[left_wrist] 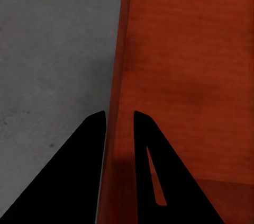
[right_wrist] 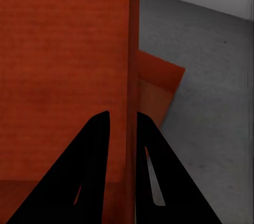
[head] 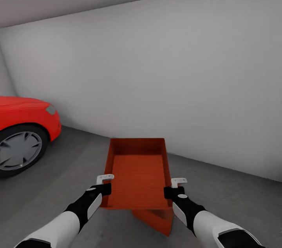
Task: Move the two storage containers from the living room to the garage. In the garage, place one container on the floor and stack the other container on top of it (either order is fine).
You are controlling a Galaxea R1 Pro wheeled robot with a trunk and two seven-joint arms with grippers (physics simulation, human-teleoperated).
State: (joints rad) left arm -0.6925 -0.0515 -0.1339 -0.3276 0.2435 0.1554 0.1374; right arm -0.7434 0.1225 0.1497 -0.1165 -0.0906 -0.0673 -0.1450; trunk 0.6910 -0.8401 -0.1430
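Grey concrete floor [head: 235,197] and a white wall [head: 176,76] framed the garage, a red car [head: 23,123] at left. Left gripper [head: 104,184] and right gripper [head: 175,187] each pinched a side wall of the upper bin [head: 137,173], held above the lower bin [head: 156,218], which stood on the floor.

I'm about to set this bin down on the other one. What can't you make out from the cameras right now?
- Lower container: head view, mostly covered by the held container; its alignment is unclear.
- Gap between the two bins: hidden in the head view; right wrist view gives just a corner.
- Red car: cut off by the head view's left edge.
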